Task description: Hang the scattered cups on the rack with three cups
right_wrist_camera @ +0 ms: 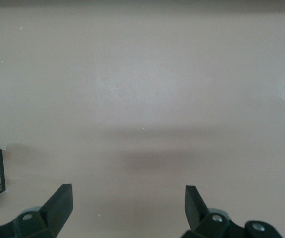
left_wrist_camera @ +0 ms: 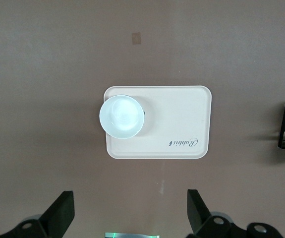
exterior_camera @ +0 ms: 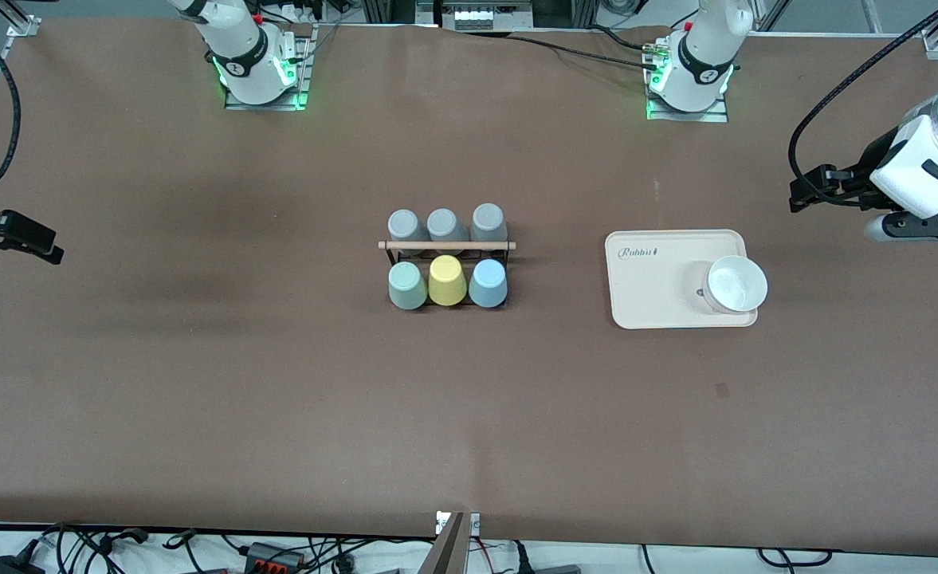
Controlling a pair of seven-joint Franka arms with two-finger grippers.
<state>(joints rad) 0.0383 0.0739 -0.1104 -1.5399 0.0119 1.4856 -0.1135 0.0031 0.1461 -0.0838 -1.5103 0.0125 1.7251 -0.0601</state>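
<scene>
Both arms have glossy white shells with black joint rings, each ring marked with a small white symbol. Green lights glow at the 2 bases, which sit on metal plates. Black cables trail from the arms. The left gripper (exterior_camera: 810,192) and right gripper (exterior_camera: 34,239) have black fingers.

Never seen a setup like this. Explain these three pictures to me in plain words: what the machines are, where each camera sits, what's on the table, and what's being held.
Two robot arms stand at a brown table. The wide picture comes from a high camera facing them; the other two from cameras on each arm's wrist. The left gripper hangs open near the cream tray, which carries a white bowl. The right gripper hangs open over bare table. Mid-table, a black rack holds six upturned cups: three grey cups, then a green cup, yellow cup and blue cup. Nothing is held.
</scene>
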